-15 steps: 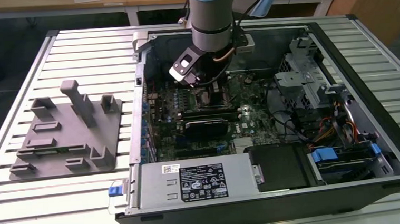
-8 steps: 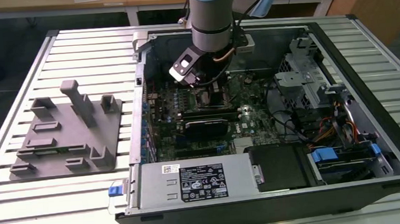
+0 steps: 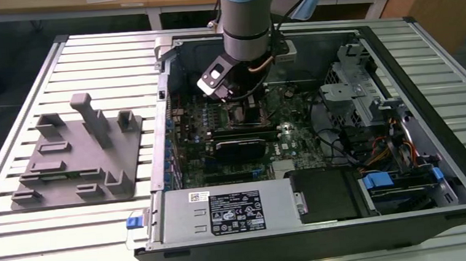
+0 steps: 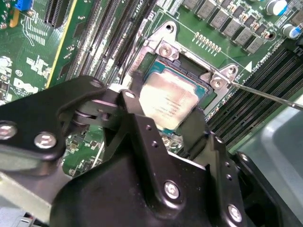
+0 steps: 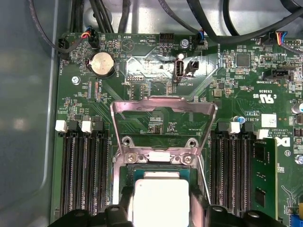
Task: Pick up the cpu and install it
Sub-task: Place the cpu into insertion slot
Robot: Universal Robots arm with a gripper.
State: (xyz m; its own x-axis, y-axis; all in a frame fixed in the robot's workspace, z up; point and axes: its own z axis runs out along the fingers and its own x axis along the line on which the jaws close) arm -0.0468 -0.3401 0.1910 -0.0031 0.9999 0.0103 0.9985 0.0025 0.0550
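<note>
Slatted metal worktop (image 3: 76, 240) runs right up to the camera's edge in the exterior view and carries an open computer case (image 3: 307, 248) lying on its side. On the exterior view's left, just beside the case, sits a grey moulded tray (image 3: 71, 166) with upright pegs. The arm (image 3: 246, 12) comes down from the far side into the case, over the far half of the green circuit board (image 3: 300, 144). A silver power supply (image 3: 222, 214) fills the left part of the case's near edge.

In both wrist views the black claw (image 4: 163, 108) (image 5: 161, 208) is clamped on the cpu (image 4: 165, 101) (image 5: 161, 198), one finger against each of two opposite sides. The cpu, silvery top plate upward, sits right over the socket (image 4: 163, 47) (image 5: 156, 158) between the rows of memory slots; whether it rests fully seated I cannot tell. The socket's metal hold-down frame (image 5: 163, 106) stands swung up and open on the socket's right side, as the exterior view sees it.
</note>
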